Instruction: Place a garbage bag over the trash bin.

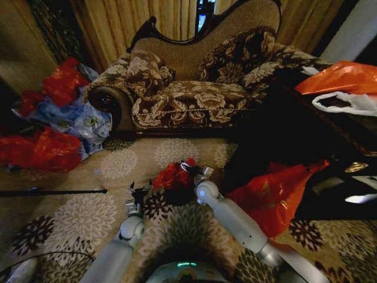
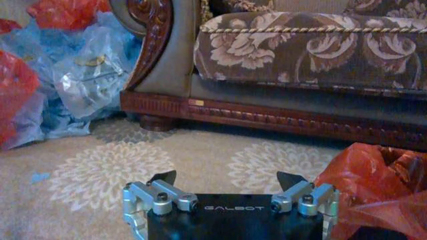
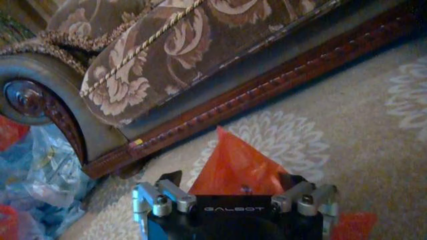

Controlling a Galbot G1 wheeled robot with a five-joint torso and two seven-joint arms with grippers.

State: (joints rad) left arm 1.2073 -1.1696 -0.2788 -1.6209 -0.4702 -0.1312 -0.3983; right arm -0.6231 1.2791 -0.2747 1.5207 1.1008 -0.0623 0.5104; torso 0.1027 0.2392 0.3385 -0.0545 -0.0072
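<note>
"GALBOT" reads in white on both wrist plates. The red garbage bag (image 1: 172, 175) is bunched on top of the black trash bin (image 1: 178, 195), down on the flowered carpet (image 1: 82, 218) in front of the sofa (image 1: 194, 88). Right gripper (image 1: 196, 170) is at the bag's far edge, with a peak of red plastic between its open fingers. Left gripper (image 1: 139, 190) hangs just beside the bag, fingers spread, gripping nothing.

This is a living room in a home, because there is a big flowery sofa (image 1: 194, 88) with carved wood, soft cushions (image 1: 147, 71), long curtains (image 1: 147, 17) behind it, and a rug (image 1: 76, 218) with flower shapes on the floor.
</note>
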